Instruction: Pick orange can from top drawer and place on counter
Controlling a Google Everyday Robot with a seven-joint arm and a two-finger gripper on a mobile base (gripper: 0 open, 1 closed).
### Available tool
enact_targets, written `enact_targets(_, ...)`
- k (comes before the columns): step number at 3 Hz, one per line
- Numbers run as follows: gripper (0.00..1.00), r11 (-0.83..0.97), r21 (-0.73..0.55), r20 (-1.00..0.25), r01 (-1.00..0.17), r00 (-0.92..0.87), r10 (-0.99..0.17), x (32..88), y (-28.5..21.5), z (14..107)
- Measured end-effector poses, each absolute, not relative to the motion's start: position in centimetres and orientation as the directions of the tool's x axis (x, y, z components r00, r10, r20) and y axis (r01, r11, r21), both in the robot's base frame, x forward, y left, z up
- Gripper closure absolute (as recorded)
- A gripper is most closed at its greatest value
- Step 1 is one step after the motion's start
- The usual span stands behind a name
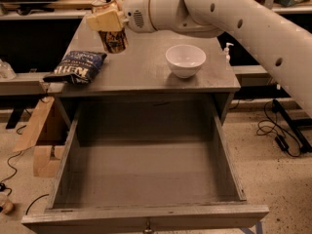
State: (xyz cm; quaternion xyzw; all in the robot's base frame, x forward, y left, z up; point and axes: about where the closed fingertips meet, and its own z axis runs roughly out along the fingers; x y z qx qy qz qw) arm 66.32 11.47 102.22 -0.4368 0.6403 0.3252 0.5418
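My gripper [106,20] sits at the upper left, its tan fingers [103,19] closed around the orange can [115,42], which is upright with its silver top showing above them. The can is over the back left of the counter [146,69]; its base is clear of the surface. On that grey surface a dark blue chip bag [78,66] lies at the front left and a white bowl [185,60] stands right of centre. Below, the top drawer [146,172] is pulled fully open, with a plain grey floor. Around it are speckled flooring [278,189], black cables [279,139] and a wooden bench [58,1] behind.
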Motion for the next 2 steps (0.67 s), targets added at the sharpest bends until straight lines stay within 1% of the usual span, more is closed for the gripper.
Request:
enact_targets(1,1.00,0.407,-0.057,-0.978,-0.912,-0.031,-0.207,66.3,11.5,102.2)
enact_targets(2,1.00,0.450,-0.028,-0.984,-0.893,-0.054,-0.168,69.4,11.2,103.0)
